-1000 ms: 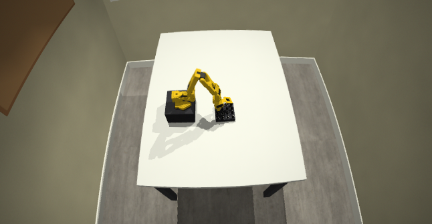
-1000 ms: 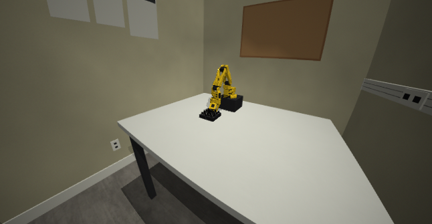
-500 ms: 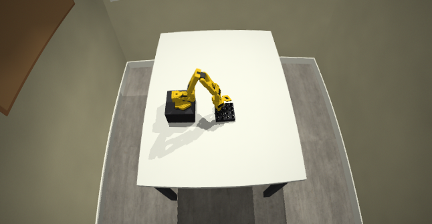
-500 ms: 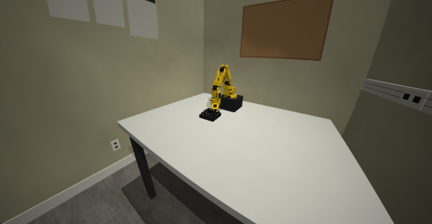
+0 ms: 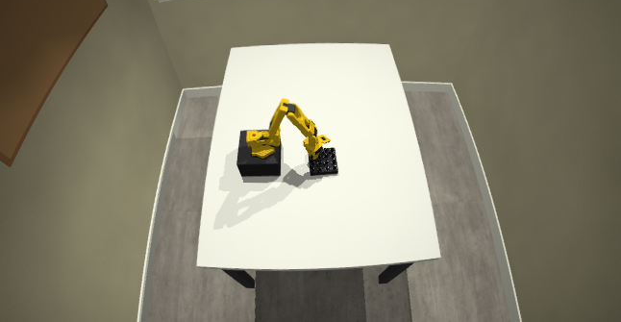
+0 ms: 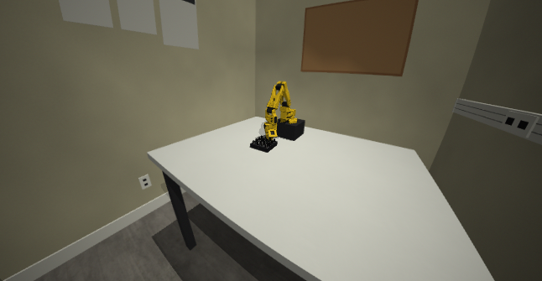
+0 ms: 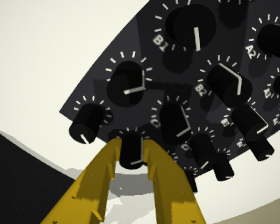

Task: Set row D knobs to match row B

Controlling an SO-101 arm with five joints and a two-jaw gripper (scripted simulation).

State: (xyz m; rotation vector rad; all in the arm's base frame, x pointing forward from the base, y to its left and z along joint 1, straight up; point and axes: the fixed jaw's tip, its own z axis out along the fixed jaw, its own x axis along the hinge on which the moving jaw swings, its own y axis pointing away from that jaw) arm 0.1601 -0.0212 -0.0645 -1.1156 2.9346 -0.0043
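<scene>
Now arm (image 5: 293,116) arched, gripper (image 7: 132,156) clamping edge knob (image 7: 130,151).

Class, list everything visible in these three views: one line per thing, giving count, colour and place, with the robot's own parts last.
Rectangular table: one, white top, black legs, room centre.
Square knob box: one, black, on the table beside the arm.
Round knobs: many, black with white pointers, in rows on the box.
Cork board: one, brown, on the wall.
Paper sheets: three, white, on the wall.
Pedestal block: one, black, under the arm.
Jointed arm: one, yellow.
Gripper: one, yellow, closed on an edge-row knob.
</scene>
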